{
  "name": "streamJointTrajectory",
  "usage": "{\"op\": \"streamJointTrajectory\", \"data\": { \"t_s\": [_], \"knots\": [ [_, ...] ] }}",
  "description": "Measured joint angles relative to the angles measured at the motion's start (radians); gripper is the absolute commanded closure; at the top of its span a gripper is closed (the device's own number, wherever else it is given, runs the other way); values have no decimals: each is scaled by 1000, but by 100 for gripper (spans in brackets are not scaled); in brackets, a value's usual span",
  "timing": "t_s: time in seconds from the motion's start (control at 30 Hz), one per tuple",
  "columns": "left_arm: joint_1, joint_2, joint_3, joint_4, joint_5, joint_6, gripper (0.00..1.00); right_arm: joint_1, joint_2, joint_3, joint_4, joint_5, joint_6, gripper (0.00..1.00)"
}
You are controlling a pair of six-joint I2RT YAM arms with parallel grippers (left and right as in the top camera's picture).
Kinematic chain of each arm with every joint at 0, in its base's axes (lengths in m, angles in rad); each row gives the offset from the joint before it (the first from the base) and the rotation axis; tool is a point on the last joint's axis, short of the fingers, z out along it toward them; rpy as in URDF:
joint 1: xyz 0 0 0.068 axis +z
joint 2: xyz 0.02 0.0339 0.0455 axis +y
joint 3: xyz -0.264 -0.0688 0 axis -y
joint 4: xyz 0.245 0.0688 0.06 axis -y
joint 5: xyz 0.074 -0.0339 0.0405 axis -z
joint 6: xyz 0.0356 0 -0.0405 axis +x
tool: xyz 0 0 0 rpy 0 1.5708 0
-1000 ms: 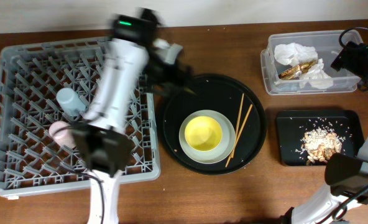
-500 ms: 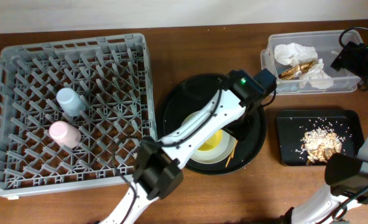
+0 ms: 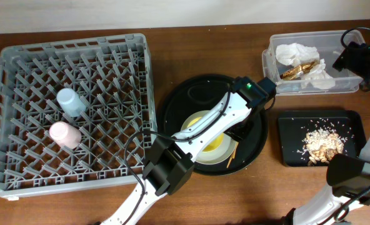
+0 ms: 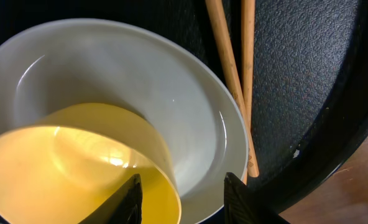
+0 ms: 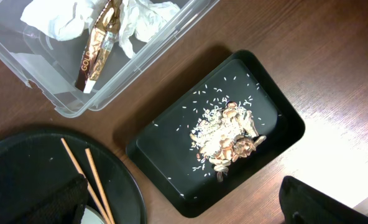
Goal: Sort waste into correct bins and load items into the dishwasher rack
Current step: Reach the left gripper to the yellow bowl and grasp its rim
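The yellow bowl (image 3: 209, 145) (image 4: 78, 155) sits in the pale plate (image 3: 186, 134) (image 4: 190, 99) on the round black tray. My left gripper (image 3: 234, 134) (image 4: 183, 199) is down over the bowl's right rim, one finger inside the bowl and the other over the plate, jaws partly narrowed and not touching the rim. The chopsticks (image 4: 234, 74) (image 5: 84, 174) lie just right of the plate. The light-blue cup (image 3: 68, 100) and pink cup (image 3: 65, 134) stand in the grey rack (image 3: 22, 169). My right gripper (image 5: 190, 208) hangs open high above the flat black bin (image 5: 171, 143).
The round black tray (image 3: 185, 100) holds the plate, bowl and chopsticks. The clear tub (image 3: 274, 78) holds white napkins (image 3: 294, 51) and the gold wrapper (image 3: 297, 69). Tan scraps (image 3: 321, 142) lie in the black bin. My right arm (image 3: 355, 57) is at the right edge.
My left arm swung from over the rack across to the round tray and came down on the bowl's rim, its jaws narrowing. The right arm has not moved.
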Motion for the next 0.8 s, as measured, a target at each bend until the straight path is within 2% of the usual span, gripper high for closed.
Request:
{"op": "streamJointTrajectory", "data": {
  "t_s": [0.43, 0.67, 0.73, 0.8],
  "knots": [
    [0, 0, -28, -78, 0, -97, 59, 0, 0, 0, 0, 0, 0, 1],
    [-11, 0, -106, -27, 36, -126, 59, 0, 0, 0, 0, 0, 0, 1],
    [-20, 1, -130, -7, 47, -129, 62, 0, 0, 0, 0, 0, 0, 1],
    [-27, 1, -137, -3, 53, -132, 72, 0, 0, 0, 0, 0, 0, 1]
  ]
}}
